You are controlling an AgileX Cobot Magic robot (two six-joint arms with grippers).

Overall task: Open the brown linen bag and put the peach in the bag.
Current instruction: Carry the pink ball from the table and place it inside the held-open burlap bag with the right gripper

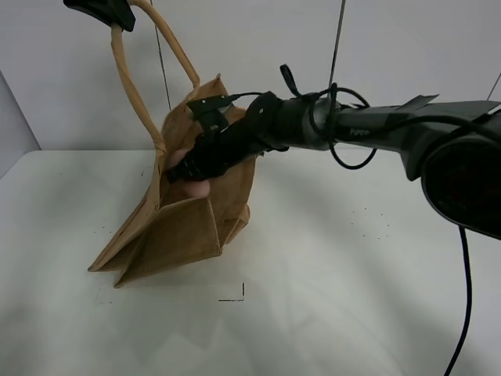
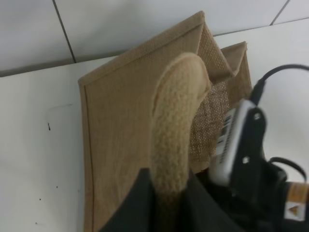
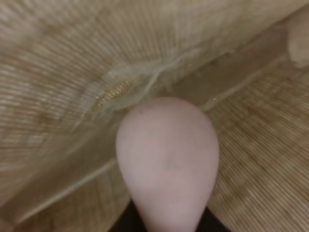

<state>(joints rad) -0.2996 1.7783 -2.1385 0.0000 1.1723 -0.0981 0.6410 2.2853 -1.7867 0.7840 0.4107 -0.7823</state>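
**Entry: bagging station, left half of desk**

**Holdings, counted**
- Brown linen bag: one. It sits tilted on the left half of the desk, between the far edge and the middle, with its base on the surface and its mouth held up and open.
- Handle: one loop plainly visible. A second cannot be confirmed.
- Peach: one, pale pink. It is inside the mouth of the bag, above the woven floor and not yet resting on it.
- Left gripper: one, raised above the far-left part of the desk, jaws clamped on the handle.
- Right gripper: one, reaching across the middle into the bag, jaws clamped on the peach.
- Corner mark: one, black, on the desk just in front of the bag.

**Hazards, as judged**
- The bag hangs by a single loop. If that loop slips, the mouth would probably fold onto the right arm.
- The bag leans. A release from too high could send the fruit rolling toward the low side, or bruise it on landing.
- The right arm's cables hang close to the rim. Drawing the arm back out could snag the cloth and drag or tip the bag.
- The fruit is soft, so a hard squeeze could mark it.
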